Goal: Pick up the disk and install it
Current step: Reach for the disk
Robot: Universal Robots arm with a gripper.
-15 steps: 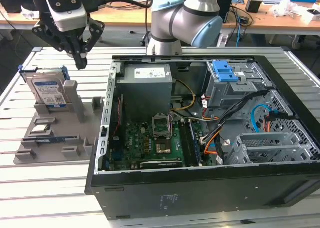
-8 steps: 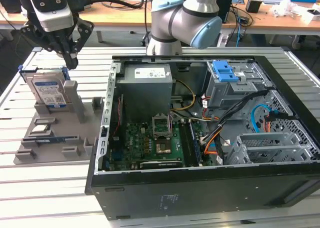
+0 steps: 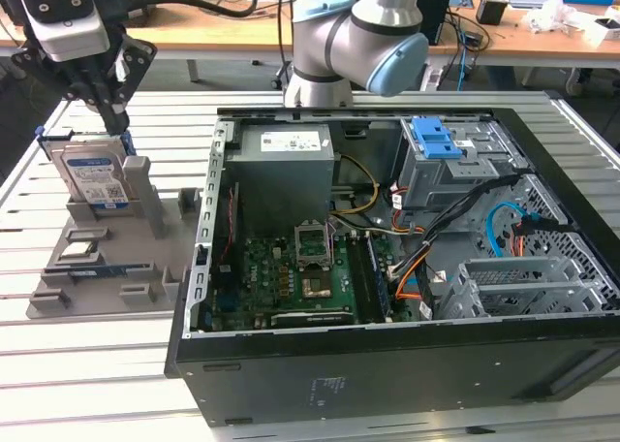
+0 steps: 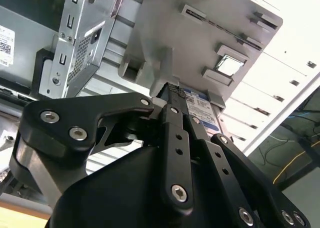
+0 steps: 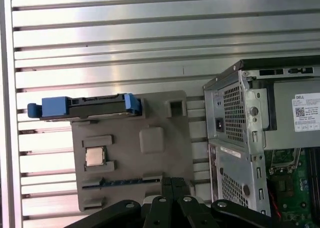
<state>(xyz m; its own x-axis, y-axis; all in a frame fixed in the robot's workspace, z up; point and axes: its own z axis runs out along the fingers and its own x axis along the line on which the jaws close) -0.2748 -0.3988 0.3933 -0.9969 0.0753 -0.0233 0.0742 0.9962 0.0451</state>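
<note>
At the exterior view's left, the claw [image 3: 118,124] hangs just above the top edge of the disk [image 3: 92,175]. Its fingers are drawn together to a point with nothing between them, and both wrist views show them side by side with hardly a gap. I cannot tell whether the tips touch the disk.

The disk stands upright on its edge in a slot at the far end of a grey holder [image 3: 126,240], label facing out. In the first wrist view it shows edge-on, with its blue frame [image 5: 82,107] at both ends. A small square chip [image 5: 94,156] lies flat in a pocket of the same holder.

The holder rests on the slatted metal desk [image 3: 97,364]. To its right lies the open computer case [image 3: 387,374], with its boards and cables in view. A grey cage with a blue latch [image 3: 436,142] sits in the case's far right part, and the arm [image 3: 358,35] rises behind the case.
</note>
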